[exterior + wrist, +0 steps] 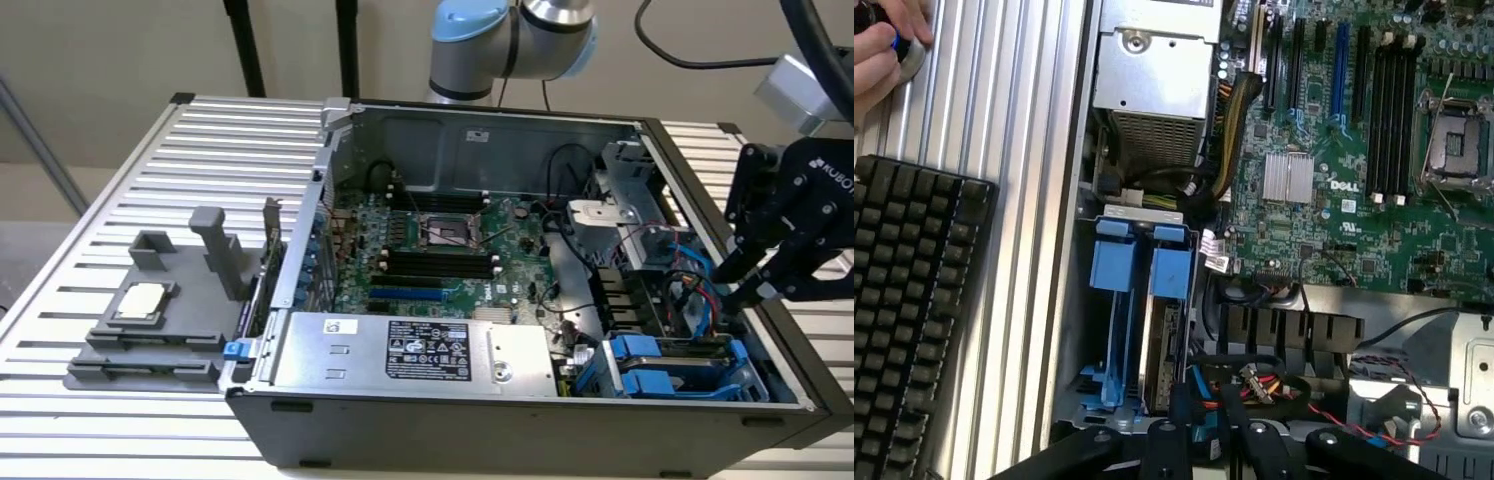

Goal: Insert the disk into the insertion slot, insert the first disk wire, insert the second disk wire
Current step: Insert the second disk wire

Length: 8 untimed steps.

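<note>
At the near corner of the open computer case (534, 430), toward the exterior view's right, the disk (1159, 345) in its blue frame sits down inside the insertion slot (1129, 212), beside a second blue frame. The first step is judged done. Over the bundle of wires just past the slot, close to the case wall, hangs the gripper (1204, 425). Its fingers (1179, 410) are drawn close together and, as far as the crowded wrist view allows, hold nothing yet. No plug can be seen seated on the disk, so both wire steps are judged unfinished, with the first one under way.
</note>
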Motion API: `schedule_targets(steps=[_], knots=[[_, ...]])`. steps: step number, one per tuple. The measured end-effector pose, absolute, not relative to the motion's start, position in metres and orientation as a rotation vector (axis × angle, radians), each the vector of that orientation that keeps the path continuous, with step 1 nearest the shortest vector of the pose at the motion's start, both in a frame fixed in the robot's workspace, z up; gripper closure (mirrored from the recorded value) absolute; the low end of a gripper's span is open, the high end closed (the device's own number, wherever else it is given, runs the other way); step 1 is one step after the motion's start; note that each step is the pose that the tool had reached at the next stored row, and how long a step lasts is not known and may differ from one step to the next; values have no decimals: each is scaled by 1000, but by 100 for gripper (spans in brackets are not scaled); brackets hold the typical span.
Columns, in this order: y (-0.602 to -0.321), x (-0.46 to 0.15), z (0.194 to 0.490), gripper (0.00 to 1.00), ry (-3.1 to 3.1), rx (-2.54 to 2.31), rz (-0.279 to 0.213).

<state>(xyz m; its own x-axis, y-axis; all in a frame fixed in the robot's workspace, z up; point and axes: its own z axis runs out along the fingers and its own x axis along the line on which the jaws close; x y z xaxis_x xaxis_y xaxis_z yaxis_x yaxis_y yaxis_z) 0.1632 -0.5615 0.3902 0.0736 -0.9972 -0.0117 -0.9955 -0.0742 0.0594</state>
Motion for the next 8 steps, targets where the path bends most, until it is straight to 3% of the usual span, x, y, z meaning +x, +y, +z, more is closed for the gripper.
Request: schedule_targets(steps=[1,2,8], knots=[[-561,163,390,73,-2111,2273,-71],[-561,163,390,66,-2109,2271,-67],[-558,163,387,66,-2105,2266,-58]])
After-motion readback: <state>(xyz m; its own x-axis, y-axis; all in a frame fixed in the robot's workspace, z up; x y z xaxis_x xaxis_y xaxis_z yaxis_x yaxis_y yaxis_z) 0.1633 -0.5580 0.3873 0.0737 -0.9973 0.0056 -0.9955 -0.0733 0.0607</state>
